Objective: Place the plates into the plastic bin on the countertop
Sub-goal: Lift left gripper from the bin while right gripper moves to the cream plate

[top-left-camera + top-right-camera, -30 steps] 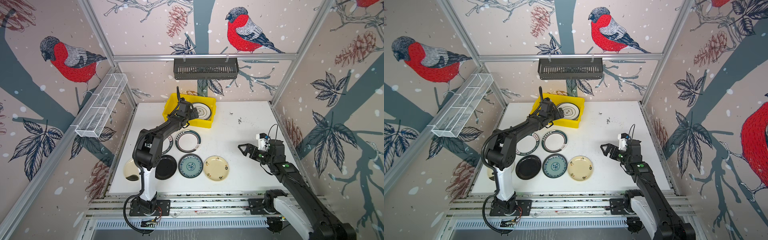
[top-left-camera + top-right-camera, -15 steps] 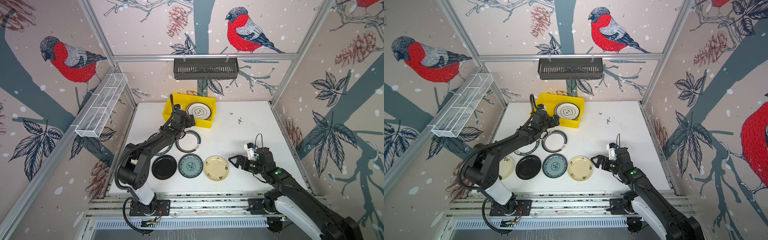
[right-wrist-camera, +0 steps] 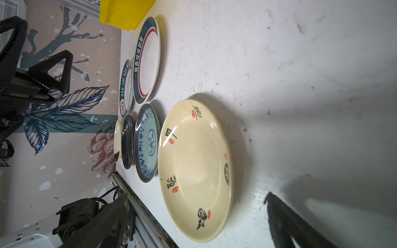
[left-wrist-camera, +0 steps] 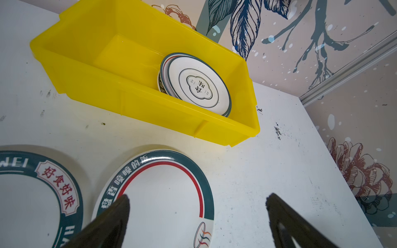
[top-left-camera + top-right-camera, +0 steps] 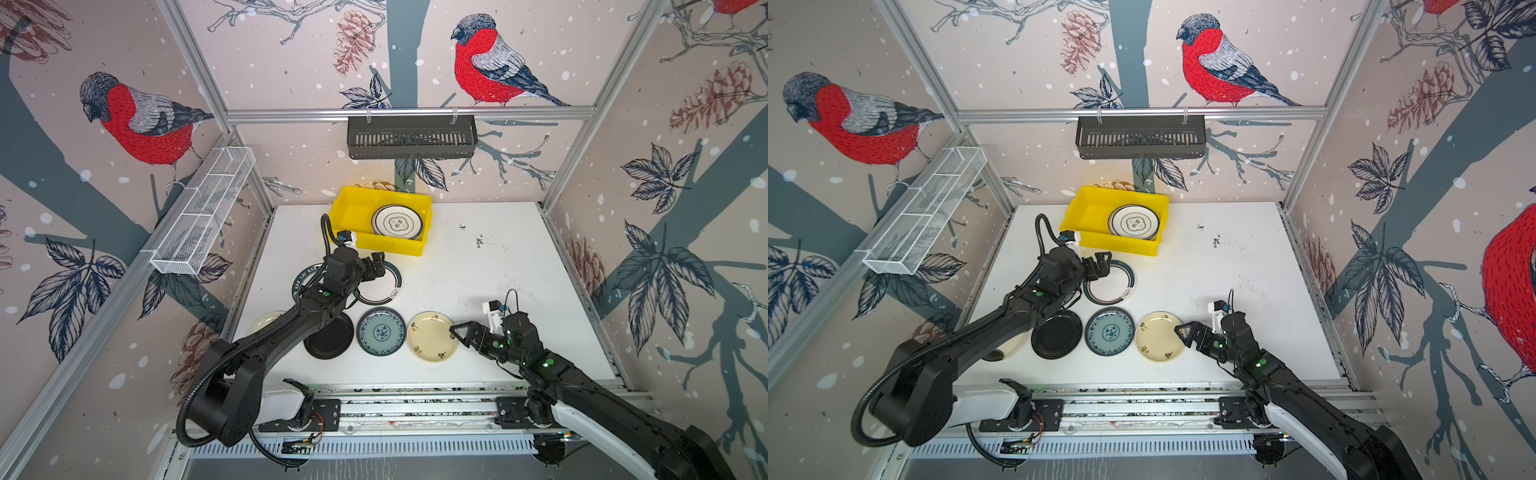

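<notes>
The yellow plastic bin (image 5: 353,212) (image 4: 90,81) stands at the back of the white countertop (image 5: 498,257) with a stack of white plates (image 5: 397,222) (image 4: 197,85) in its right end. My left gripper (image 5: 376,266) (image 4: 198,197) hangs open and empty over a plate with a dark lettered rim (image 5: 388,286) (image 4: 163,193). A similar plate (image 5: 305,276) lies partly under that arm. In the front row sit a black plate (image 5: 332,340), a blue-patterned plate (image 5: 381,331) and a cream plate (image 5: 432,336) (image 3: 193,167). My right gripper (image 5: 460,336) (image 3: 196,197) is open at the cream plate's right edge.
Another pale plate (image 5: 266,322) peeks out under the left arm at the front left. A dark slotted basket (image 5: 411,137) hangs on the back wall and a white wire mesh tray (image 5: 203,216) on the left wall. Aluminium rails (image 5: 415,407) edge the front.
My left gripper has drawn back from the bin and now sits over the lettered-rim plate. My right gripper has moved left and toward the front, reaching the cream plate's edge.
</notes>
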`<state>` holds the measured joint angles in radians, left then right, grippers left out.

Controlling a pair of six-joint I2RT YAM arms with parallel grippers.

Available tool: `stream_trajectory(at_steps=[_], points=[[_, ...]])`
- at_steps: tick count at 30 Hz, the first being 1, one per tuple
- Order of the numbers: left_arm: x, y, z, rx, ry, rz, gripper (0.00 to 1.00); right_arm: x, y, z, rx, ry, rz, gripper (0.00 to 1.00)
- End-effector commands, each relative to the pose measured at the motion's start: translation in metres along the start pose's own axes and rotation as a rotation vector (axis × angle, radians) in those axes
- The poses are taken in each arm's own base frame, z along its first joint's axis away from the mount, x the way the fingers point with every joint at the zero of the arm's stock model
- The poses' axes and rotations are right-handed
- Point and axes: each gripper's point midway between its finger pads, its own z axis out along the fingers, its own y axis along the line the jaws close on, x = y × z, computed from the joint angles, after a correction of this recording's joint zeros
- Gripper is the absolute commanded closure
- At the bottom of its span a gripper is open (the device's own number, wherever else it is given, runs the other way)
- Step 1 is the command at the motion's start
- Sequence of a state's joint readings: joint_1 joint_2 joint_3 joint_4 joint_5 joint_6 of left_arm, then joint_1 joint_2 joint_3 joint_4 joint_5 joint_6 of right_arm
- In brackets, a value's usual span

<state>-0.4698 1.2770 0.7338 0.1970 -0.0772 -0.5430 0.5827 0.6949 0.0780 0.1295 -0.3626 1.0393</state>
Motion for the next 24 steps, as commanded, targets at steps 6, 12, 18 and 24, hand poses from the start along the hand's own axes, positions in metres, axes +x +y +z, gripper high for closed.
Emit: stream_trajectory(at_steps=[6,12,18,24], points=[[-0.007,-0.009,-0.012,0.056,-0.042,-0.007,0.05,0.001,-0.005,0.005,0.052,-0.07,0.089,0.09],[-0.009,-0.012,-0.013,0.065,-0.04,-0.002,0.04,0.017,-0.006,0.013,0.051,-0.025,0.14,0.22],[-0.009,-0.007,-0.022,0.06,-0.067,0.007,0.04,0.018,-0.008,0.015,0.068,-0.028,0.154,0.4],[0.001,0.002,-0.021,0.046,-0.071,-0.014,0.04,0.022,-0.007,0.017,0.043,-0.028,0.175,0.43]])
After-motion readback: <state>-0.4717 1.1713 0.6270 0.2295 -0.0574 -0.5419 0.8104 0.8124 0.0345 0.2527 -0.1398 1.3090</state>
